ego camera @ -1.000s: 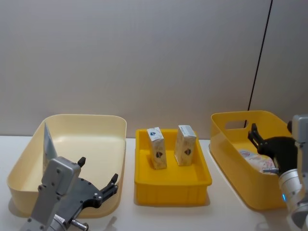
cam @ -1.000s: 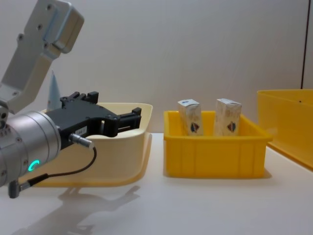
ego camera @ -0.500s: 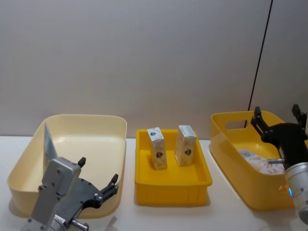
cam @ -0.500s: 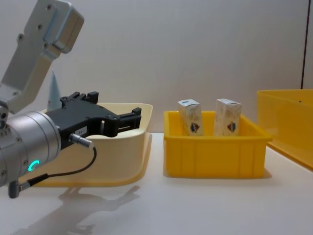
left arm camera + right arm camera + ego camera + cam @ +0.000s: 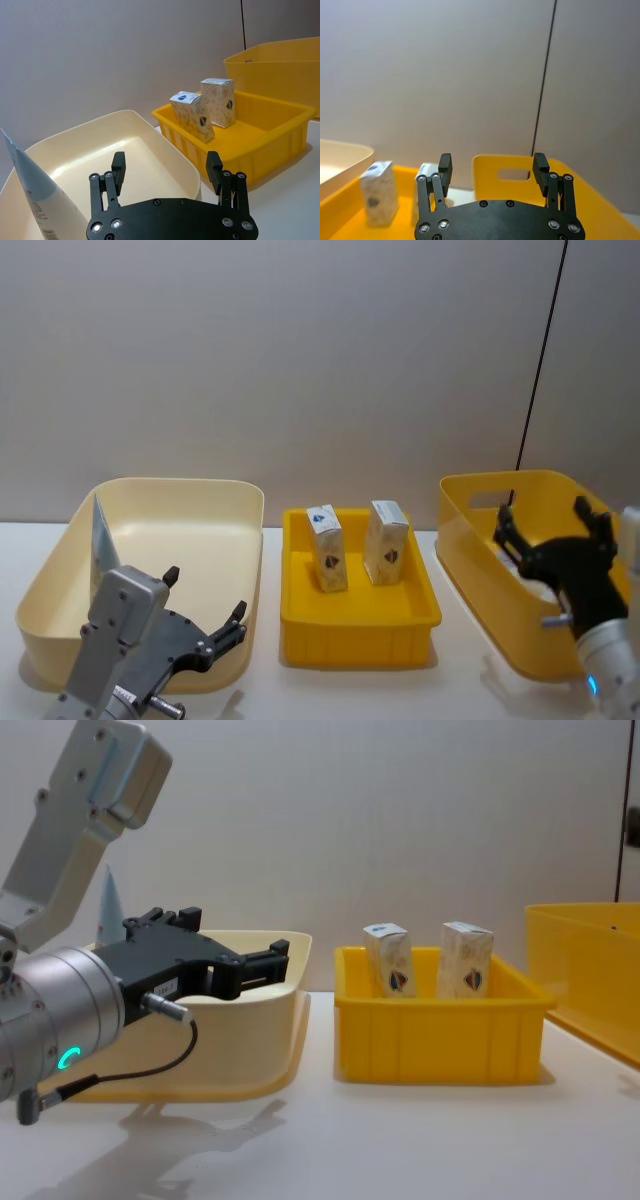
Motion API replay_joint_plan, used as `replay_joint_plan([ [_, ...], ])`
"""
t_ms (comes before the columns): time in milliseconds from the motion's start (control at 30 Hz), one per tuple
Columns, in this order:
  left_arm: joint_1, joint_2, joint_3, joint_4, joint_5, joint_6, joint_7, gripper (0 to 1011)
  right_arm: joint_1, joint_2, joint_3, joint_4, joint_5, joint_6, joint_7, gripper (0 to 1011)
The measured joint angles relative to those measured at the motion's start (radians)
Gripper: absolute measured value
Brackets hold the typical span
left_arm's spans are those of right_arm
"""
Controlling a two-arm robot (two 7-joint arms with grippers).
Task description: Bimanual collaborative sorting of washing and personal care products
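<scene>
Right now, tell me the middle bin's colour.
Bright yellow middle bin; head view shows it best.

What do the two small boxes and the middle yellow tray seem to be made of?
The two small boxes look like printed cardboard with a matte finish: they have folded top flaps and sharp edges. The middle yellow tray looks like moulded plastic, smooth and slightly shiny, with a rounded rim.
</scene>
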Motion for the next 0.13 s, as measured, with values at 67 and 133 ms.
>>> replay_joint_plan([
  [67, 0.000, 0.000, 0.000, 0.000, 0.000, 0.000, 0.000, 1003, -0.013, 0.010, -0.010, -0.011, 0.015, 0.005, 0.004, 1001],
  [133, 0.000, 0.000, 0.000, 0.000, 0.000, 0.000, 0.000, 1003, -0.035, 0.025, -0.026, -0.026, 0.037, 0.013, 0.010, 1001],
])
